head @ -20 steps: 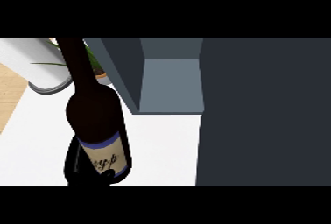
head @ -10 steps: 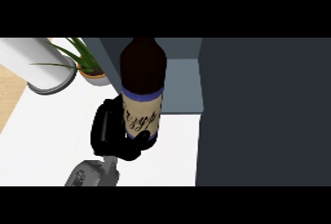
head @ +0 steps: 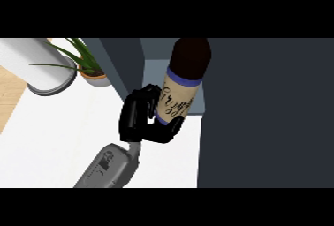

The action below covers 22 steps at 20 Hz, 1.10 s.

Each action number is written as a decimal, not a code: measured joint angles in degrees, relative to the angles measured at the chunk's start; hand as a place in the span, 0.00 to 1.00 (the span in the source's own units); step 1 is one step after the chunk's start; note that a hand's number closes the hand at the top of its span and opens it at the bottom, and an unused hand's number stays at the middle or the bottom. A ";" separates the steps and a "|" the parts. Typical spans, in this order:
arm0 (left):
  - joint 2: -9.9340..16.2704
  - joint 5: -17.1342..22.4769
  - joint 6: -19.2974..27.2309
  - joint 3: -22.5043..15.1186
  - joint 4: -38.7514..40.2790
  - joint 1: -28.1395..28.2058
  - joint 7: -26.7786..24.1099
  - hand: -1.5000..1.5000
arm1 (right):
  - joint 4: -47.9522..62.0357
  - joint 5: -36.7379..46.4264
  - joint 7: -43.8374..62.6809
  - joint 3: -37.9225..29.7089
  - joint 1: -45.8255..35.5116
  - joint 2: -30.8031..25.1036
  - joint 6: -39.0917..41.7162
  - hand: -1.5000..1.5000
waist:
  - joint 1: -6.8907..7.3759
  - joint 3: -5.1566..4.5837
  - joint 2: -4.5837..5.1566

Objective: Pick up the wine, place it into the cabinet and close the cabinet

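Forearm [head: 109, 167], grey, enters from the lower edge and angles up toward the cabinet [head: 267, 110]. Which arm it is cannot be told from this view alone; it shows left of the cabinet's dark door panel. Black hand [head: 135, 120] sits just above the forearm, fingers curled round the lower body of the wine bottle [head: 183, 88], thumb side under the cream label. Bottle is tilted, base toward the hand, dark shoulder pointing up and away into the cabinet's grey-blue opening. Blue band on the label lies level with the opening's near edge.

Compared with half a second ago: bottle and hand have shifted right and further toward the cabinet; more of the forearm shows; bottle's top now overlaps the opening's right edge instead of lying in front of its inner wall.

White counter [head: 52, 145] spreads left of the cabinet. Beyond the hand, left of the cabinet's side wall, a potted plant [head: 88, 70] stands, with a white cylinder [head: 39, 66] further left.
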 measured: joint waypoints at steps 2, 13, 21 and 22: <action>0.00 1.49 1.31 -1.34 2.66 -0.89 -2.00 1.00 | 0.40 -0.42 -0.31 -0.36 -0.31 -0.09 0.15 0.00 | -0.01 -0.02 0.01; 0.00 10.46 4.62 -3.94 14.84 -5.32 -9.32 1.00 | -0.35 -0.74 0.52 -0.37 -0.20 -0.24 0.33 0.00 | -0.13 -0.01 0.04; -0.01 16.79 1.45 -3.43 23.96 -7.21 -16.26 1.00 | 0.67 -1.49 -0.44 -0.94 0.01 -0.17 0.98 0.00 | -0.15 -0.01 0.03; -0.01 17.09 0.55 -2.75 24.51 -7.05 -16.88 1.00 | 0.29 -1.55 -0.32 -0.92 0.29 -0.17 1.02 0.00 | -0.11 -0.02 0.02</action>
